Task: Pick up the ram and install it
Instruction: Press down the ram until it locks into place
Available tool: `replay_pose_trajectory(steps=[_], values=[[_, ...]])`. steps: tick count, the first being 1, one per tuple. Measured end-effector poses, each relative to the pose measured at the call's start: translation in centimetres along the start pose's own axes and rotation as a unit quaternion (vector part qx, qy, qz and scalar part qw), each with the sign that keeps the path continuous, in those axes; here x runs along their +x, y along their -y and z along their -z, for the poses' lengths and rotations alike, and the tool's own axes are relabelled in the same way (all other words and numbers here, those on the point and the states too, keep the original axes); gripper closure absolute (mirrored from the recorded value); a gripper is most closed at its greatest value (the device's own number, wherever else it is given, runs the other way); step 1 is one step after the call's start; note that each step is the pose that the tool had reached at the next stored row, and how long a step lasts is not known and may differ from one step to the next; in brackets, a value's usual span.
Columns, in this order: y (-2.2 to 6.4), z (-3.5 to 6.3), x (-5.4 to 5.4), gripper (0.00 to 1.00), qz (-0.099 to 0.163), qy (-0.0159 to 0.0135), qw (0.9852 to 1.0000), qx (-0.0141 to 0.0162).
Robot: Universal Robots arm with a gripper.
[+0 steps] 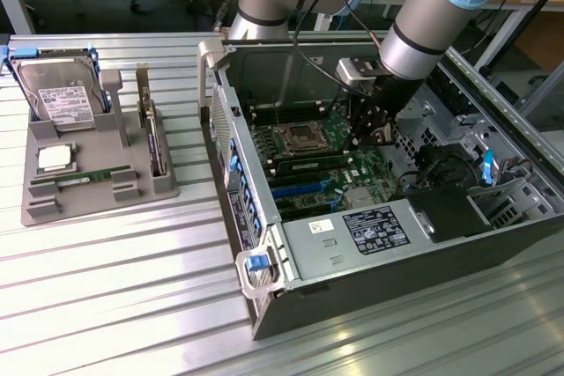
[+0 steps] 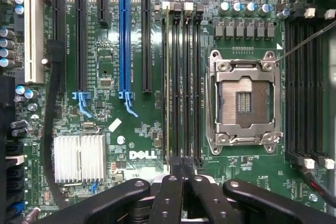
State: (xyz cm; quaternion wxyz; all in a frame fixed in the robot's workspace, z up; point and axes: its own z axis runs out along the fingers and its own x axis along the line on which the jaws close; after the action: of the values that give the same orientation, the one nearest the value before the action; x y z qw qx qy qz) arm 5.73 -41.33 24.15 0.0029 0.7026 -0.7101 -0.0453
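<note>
The arm's claw (image 2: 184, 165), fingers pressed together, hangs over the motherboard (image 2: 105, 61) inside the open computer case (image 1: 397, 301). One ram (image 2: 168, 77) stands in a slot just beside its tips; a second ram (image 1: 86, 179) lies well away on the grey tray (image 1: 97, 204).

One ram (image 1: 85, 179), a long, narrow green circuit-board stick with small dark chips, lay flat in a groove of the grey holder (image 1: 40, 209) on the surface (image 1: 106, 270), at the exterior view's left. A second stick (image 1: 308, 165) just like it appeared to stand on edge in the motherboard (image 2: 105, 61), just beside the processor socket (image 2: 244, 103).
</note>
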Motion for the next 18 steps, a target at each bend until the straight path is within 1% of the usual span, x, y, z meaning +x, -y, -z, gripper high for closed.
replay_pose_trajectory(steps=[2, 3, 6, 9, 11, 12, 13, 14, 16, 17, 18], values=[[-0.11, 0.03, 0.5, 0.89, 0.0, 0.0001, 1.0, 0.0001], [-0.1, -0.01, 0.5, 0.89, 0.0, 0.0004, 1.0, 0.0001], [-0.07, -0.48, 0.7, 0.89, 0.0, 0.0003, 1.0, -0.0001], [-0.01, -1.32, 0.8, 0.89, 0.0, -0.0001, 1.0, -0.0005], [-0.04, -1.32, 0.8, 0.89, 0.0, 0.001, 1.0, -0.0003], [-0.1, -0.55, 0.7, 0.89, 0.0, 0.0026, 1.0, 0.0008], [-0.19, 0.47, 0.7, 0.89, 0.0, 0.0014, 1.0, 0.0014], [-0.27, 0.9, 0.6, 0.89, 0.0, 0.0016, 1.0, 0.0022], [-0.68, 1.05, 0.6, 0.89, 0.0, 0.0015, 1.0, 0.0039], [-1.06, 1.05, 0.6, 0.89, 0.0, 0.0015, 1.0, 0.005], [-1.7, 1.06, 0.6, 0.89, 0.0, 0.0015, 1.0, 0.0066]])
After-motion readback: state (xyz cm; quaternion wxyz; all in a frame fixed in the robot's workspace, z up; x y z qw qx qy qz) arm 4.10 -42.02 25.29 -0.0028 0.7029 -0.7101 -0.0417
